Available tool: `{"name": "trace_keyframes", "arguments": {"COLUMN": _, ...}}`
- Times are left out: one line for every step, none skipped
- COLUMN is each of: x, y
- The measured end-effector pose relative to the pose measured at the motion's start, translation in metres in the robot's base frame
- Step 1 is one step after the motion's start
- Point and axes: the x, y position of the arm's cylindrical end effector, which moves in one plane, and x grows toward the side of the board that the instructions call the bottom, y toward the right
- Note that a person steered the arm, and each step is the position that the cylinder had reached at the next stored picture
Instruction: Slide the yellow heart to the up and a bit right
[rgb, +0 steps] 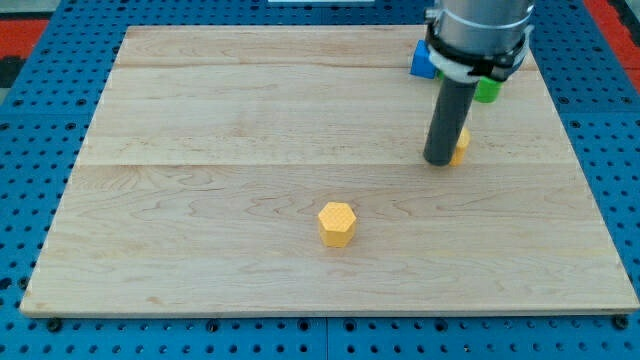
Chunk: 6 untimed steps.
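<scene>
currently the yellow heart (461, 146) sits in the view's upper right part of the wooden board (200, 200), and only a sliver of it shows: my rod covers most of it, so i take the heart shape from the task, not from what i can see. my tip (439, 161) rests on the board just to the view's left of the heart and a shade below it, touching it or very nearly; i cannot tell which. there are no fingers on this rig to be open or closed, just the bare rod, and it holds nothing.

key relation: the heart lies to the view's right and slightly up from my tip. the wanted travel is up and a bit right. judgement: a push from here would send it mostly right, so the tip wants to come round more to the heart's lower side first. its long axis cannot be read while it is hidden.

arm pose: rod upright, the grey wrist housing (478, 30) directly above it at the view's top.

surroundings: a blue block (424, 62) and a green block (488, 90) peek out from behind the housing, above the heart, shapes unclear. risk, as i judge it: they stand close to the intended path. a yellow hexagon (337, 223) sits well apart, near the board's middle, lower left of the tip.
</scene>
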Motion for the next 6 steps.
{"name": "trace_keyframes", "arguments": {"x": 0.005, "y": 0.036}}
{"name": "trace_keyframes", "arguments": {"x": 0.012, "y": 0.058}}
{"name": "trace_keyframes", "arguments": {"x": -0.016, "y": 0.022}}
{"name": "trace_keyframes", "arguments": {"x": -0.043, "y": -0.009}}
{"name": "trace_keyframes", "arguments": {"x": -0.072, "y": 0.000}}
{"name": "trace_keyframes", "arguments": {"x": -0.061, "y": 0.019}}
